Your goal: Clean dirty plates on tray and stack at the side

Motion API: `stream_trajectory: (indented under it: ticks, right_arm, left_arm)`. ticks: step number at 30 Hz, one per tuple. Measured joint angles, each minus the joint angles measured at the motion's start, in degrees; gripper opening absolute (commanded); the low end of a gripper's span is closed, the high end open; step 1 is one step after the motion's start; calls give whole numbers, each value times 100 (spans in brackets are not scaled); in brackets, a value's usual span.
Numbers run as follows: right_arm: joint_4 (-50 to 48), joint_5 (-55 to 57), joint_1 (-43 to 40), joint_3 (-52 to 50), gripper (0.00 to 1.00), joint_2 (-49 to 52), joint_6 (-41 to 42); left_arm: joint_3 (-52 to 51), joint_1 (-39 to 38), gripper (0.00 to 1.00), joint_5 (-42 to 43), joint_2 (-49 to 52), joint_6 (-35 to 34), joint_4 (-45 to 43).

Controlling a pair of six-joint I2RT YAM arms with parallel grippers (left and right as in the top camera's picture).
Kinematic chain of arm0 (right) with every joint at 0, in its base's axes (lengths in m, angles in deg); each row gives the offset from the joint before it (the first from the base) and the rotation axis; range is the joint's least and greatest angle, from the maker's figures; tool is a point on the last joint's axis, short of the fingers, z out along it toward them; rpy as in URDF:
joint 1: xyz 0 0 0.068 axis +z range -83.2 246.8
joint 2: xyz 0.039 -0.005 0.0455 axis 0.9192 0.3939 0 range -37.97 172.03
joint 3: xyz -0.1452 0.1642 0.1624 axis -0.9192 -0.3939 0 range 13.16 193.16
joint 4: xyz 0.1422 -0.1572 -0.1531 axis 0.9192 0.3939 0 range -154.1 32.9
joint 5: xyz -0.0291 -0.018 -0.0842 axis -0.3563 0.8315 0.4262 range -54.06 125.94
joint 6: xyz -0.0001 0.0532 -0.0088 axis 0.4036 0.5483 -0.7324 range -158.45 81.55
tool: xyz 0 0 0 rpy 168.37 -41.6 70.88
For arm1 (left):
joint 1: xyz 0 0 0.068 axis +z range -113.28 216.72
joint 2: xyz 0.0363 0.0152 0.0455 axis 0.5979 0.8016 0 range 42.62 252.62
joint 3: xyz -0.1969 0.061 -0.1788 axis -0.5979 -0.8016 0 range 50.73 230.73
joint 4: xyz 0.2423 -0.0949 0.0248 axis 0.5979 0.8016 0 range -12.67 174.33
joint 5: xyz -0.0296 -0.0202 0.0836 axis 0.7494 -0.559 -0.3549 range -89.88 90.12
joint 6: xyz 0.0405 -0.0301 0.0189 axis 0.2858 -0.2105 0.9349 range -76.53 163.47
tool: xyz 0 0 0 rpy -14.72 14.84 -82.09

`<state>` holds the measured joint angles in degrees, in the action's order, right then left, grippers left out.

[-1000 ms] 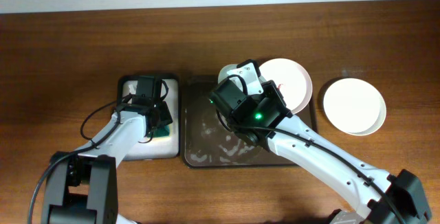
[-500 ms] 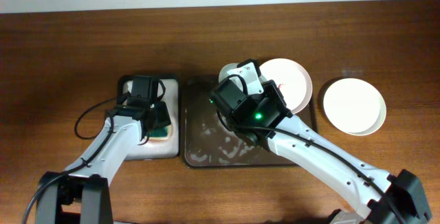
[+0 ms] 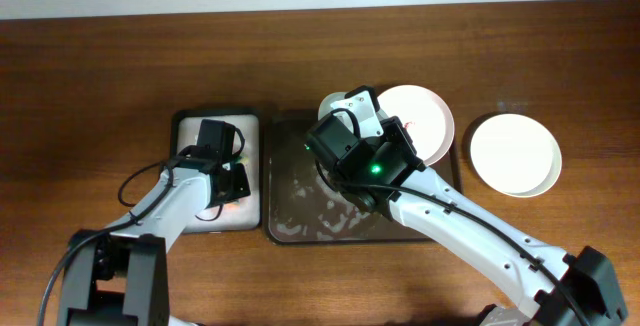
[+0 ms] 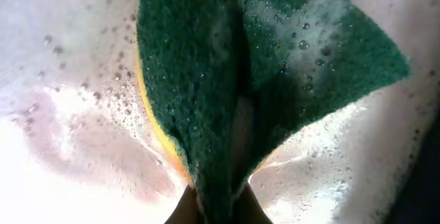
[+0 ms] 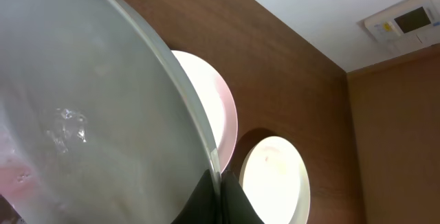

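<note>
Left gripper (image 4: pixel 216 207): fingers clamped on the green sponge (image 4: pixel 261 66), pinching it at its lower edge so the wet scrub face hangs free. It sits over the small tray (image 3: pixel 185 126), at 9 o'clock from the big tray (image 3: pixel 272 234). Foam and water all around the sponge, so my read is it's loading up with soap here before going across to scrub.

Big tray is mid-table, with suds on its floor. It works as the wash basin, so drips stay inside the rim.

Right gripper (image 5: pixel 221 193): fingers closed on the rim of the green plate (image 5: pixel 89 114). The plate is tilted steeply on edge above the tray's 12 o'clock side. That presents the face toward the sponge side and lets water run back into the tray. Wet film and a pinkish patch show on its face, so it's probably not clean yet.

Pink plate (image 3: pixel 425 121) lies at the tray's 2 o'clock corner, half behind the right arm. I'd guess it's waiting its turn.

Third plate (image 3: pixel 515 154) is on bare table (image 3: pixel 560 46) at 3 o'clock, just beside the tray. That's likely the base of the stack.
</note>
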<state>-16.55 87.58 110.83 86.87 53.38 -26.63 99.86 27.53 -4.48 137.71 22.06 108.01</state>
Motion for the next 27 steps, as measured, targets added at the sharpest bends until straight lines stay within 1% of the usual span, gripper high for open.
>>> stream_trajectory:
  ticks: [1,2,4,5,8,9,10,11,13,18,19,20,22,23,24,27]
  right_arm:
    - [0,0,0,2,4,-2,2]
    - [0,0,0,0,4,-2,4]
    - [2,0,0,0,4,-2,2]
    - [2,0,0,0,4,0,2]
    - [2,0,0,0,4,0,2]
    - [0,0,0,0,4,-2,0]
    - [2,0,0,2,4,0,4]
    - [2,0,0,0,4,0,2]
    - [0,0,0,0,4,-2,2]
    - [2,-2,0,0,4,-2,4]
    - [2,0,0,0,4,-2,2]
    - [2,0,0,0,4,-2,2]
    - [2,0,0,0,4,0,0]
    - [2,0,0,0,4,-2,0]
    - [2,0,0,0,4,0,2]
    - [2,-2,0,2,4,0,4]
  left_arm:
    - [9,0,63,-24,-61,0,85]
    - [9,2,72,-35,-153,31,153]
    - [17,2,82,-81,-476,44,162]
    - [31,0,82,-85,-625,50,151]
    - [44,0,82,-101,-662,48,142]
    - [44,0,80,-103,-662,48,98]
    - [44,0,78,-103,-662,48,61]
    - [46,0,69,-107,-660,46,-50]
    - [46,0,59,-120,-647,68,-153]
    - [48,0,57,22,-214,13,-323]
    - [48,0,54,59,-129,-4,-339]
    - [48,0,46,103,-9,-26,-389]
    - [48,2,39,144,157,-61,-481]
    - [59,0,42,146,179,-74,-496]
    - [66,0,50,151,188,-68,-501]
    - [87,0,56,98,190,-85,-505]
